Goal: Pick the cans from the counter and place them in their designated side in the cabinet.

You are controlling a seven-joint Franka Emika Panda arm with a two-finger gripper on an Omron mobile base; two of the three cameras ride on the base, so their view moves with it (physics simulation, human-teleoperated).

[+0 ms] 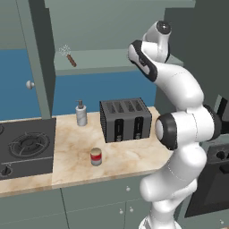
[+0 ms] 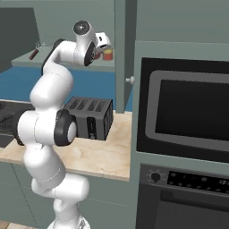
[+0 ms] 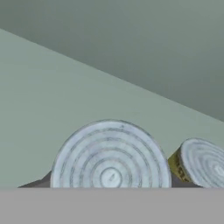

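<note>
A red can [image 1: 95, 156] with a pale band stands on the beige counter [image 1: 74, 134], in front of the toaster. My arm reaches up into the grey-green cabinet [image 1: 103, 60]. There my gripper [image 2: 103, 46] is shut on an orange-red can [image 2: 108, 54] at the right end of the shelf, close to the door panel [image 2: 123, 53]. In the hand view this can's bluish-grey ringed top [image 3: 110, 159] sits between my dark fingertips [image 3: 33, 183], over the shelf board [image 3: 52, 96]. Whether it rests on the board I cannot tell.
Another tin [image 3: 199, 162] with an olive-yellow side stands just right of the held can. A small whisk [image 1: 69, 57] lies at the shelf's left. On the counter are a dark toaster [image 1: 125, 120] and a pale pump bottle [image 1: 81, 113], with the stove [image 1: 24, 147] left and an oven [image 2: 188, 107] right.
</note>
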